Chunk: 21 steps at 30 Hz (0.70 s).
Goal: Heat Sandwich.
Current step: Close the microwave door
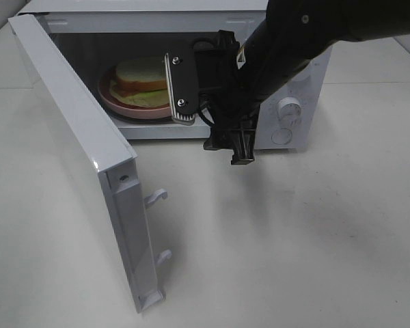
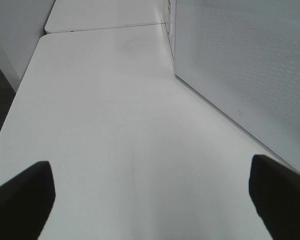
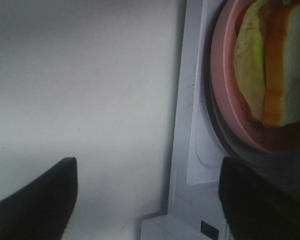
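Spread wide and empty, the right gripper [image 3: 145, 200] is hovering at the microwave's [image 1: 157, 131] front lip, the sandwich [image 1: 142, 74] sitting inside on its plate [image 1: 119, 102] at ten o'clock, while the left gripper [image 2: 150, 205] is hanging fully parted, empty, beside the open door [image 2: 250, 65].

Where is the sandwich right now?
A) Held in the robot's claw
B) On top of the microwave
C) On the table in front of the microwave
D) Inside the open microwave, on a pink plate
D: the sandwich lies on the pink plate inside the microwave, whose door stands wide open.
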Each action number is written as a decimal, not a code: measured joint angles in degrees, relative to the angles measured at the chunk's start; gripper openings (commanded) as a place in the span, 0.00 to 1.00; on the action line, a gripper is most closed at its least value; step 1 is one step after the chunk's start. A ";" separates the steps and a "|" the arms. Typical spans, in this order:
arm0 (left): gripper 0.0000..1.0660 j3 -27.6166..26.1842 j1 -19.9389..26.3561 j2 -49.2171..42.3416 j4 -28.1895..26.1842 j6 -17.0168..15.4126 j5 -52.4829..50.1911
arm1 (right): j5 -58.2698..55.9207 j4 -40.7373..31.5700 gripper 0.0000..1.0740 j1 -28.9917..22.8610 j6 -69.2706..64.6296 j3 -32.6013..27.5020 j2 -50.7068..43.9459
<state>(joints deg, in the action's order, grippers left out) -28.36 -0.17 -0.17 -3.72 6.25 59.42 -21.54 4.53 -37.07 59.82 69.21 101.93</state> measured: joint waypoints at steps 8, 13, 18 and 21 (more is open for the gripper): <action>0.97 0.00 0.00 0.00 0.00 0.00 0.00 | 0.06 0.00 0.71 0.00 -5.44 -5.90 -7.33; 0.97 0.00 0.00 0.00 0.00 0.00 0.00 | 0.00 0.00 0.71 0.00 -9.63 -9.97 -11.63; 0.97 0.00 0.00 0.00 0.00 0.00 0.00 | -0.06 0.00 0.71 0.00 -15.41 -13.98 -15.76; 0.97 0.00 0.00 0.00 0.00 0.00 0.00 | -0.17 0.00 0.71 0.00 -19.31 -16.16 -18.28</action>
<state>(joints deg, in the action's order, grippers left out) -28.36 -0.17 -0.17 -3.72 6.25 59.42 -21.72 4.53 -37.07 40.51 53.06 83.65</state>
